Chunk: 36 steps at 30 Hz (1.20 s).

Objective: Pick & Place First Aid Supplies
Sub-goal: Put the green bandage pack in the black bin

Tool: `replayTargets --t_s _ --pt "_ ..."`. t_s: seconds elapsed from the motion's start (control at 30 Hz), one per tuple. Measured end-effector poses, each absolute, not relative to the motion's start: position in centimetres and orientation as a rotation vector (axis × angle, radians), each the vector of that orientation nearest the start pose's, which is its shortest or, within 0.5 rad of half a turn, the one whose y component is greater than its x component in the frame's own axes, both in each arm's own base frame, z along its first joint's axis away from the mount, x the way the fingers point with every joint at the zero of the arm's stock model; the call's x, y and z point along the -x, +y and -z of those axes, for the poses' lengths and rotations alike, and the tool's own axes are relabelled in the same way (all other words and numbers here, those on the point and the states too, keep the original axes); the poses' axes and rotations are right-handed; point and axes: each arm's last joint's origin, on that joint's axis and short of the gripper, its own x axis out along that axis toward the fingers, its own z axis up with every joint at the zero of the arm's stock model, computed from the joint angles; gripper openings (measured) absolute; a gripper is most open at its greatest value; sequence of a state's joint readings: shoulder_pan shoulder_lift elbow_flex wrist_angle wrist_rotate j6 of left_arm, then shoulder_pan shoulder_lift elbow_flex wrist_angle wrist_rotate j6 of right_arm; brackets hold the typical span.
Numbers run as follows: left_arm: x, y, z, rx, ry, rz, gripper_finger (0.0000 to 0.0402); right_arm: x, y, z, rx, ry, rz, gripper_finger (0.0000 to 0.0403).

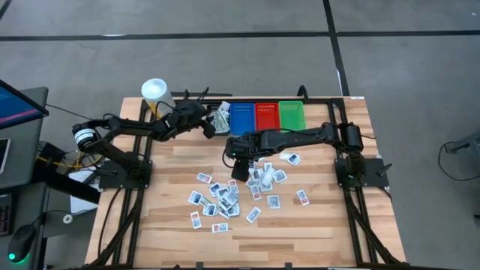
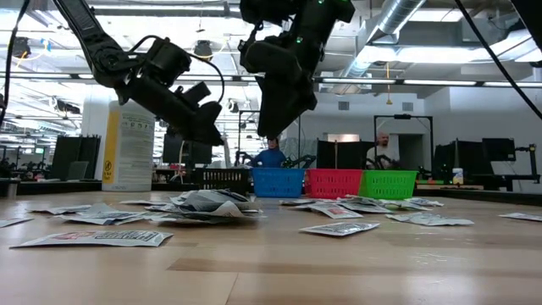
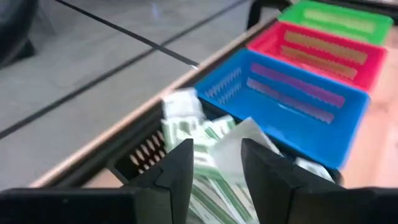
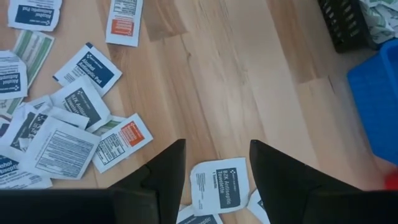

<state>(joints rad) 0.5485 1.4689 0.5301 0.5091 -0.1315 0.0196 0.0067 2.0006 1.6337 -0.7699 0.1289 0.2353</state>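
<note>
My left gripper (image 3: pixel 216 171) hangs over the black slotted plastic bin (image 3: pixel 144 152) at the back edge of the light wooden slatted table (image 1: pixel 315 232), its two dark fingers spread apart. Between and just past them lies a pale packet (image 3: pixel 239 146) on the heap of green-and-white packets (image 3: pixel 186 127) filling that bin; I cannot tell whether my fingers touch it. Just beside the black bin stands the blue plastic bin (image 1: pixel 241 118), then the red plastic bin (image 1: pixel 266 115), then the green plastic bin (image 1: pixel 292 114), all in one row.

My right gripper (image 4: pixel 216 168) hovers above the table near the middle, fingers spread with nothing between them. Directly below their gap lies a white flat packet with dark blue print (image 4: pixel 217 185). The rest of the small flat first aid packets (image 1: pixel 232 196) lie scattered and partly overlapping across the table's centre, white with blue, dark or orange marks.

A white cylindrical tub with a yellow label (image 1: pixel 154 93) stands at the back left corner. In the low view two people (image 2: pixel 273 152) show far off in the room behind the bins
</note>
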Motion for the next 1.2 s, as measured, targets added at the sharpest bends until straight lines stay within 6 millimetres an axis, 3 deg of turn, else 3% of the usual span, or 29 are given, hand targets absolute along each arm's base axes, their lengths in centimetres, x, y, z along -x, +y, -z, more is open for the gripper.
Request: replayTargets --t_s 0.4,0.67,0.87,1.03,1.2 --pt "-23.5 12.3 -16.6 0.060 0.510 -0.530 0.0143 -42.0 -0.1 -22.4 -0.155 1.126 0.258 0.0171" --pt "-22.3 11.2 -19.0 0.029 0.491 -0.504 0.0143 -41.9 0.7 -22.4 -0.155 1.128 0.250 0.0169" --pt "-21.5 9.0 -20.3 0.083 0.487 -0.225 0.0143 -41.9 1.6 -22.4 -0.147 1.127 0.236 0.0171" --pt "-22.0 7.2 -19.1 0.087 0.574 -0.052 0.0143 -41.9 2.1 -22.4 -0.140 1.128 0.224 0.0169" --pt "-22.8 7.1 -16.7 0.053 0.703 -0.081 0.0143 -41.9 2.1 -22.4 -0.144 1.126 0.227 0.0166"
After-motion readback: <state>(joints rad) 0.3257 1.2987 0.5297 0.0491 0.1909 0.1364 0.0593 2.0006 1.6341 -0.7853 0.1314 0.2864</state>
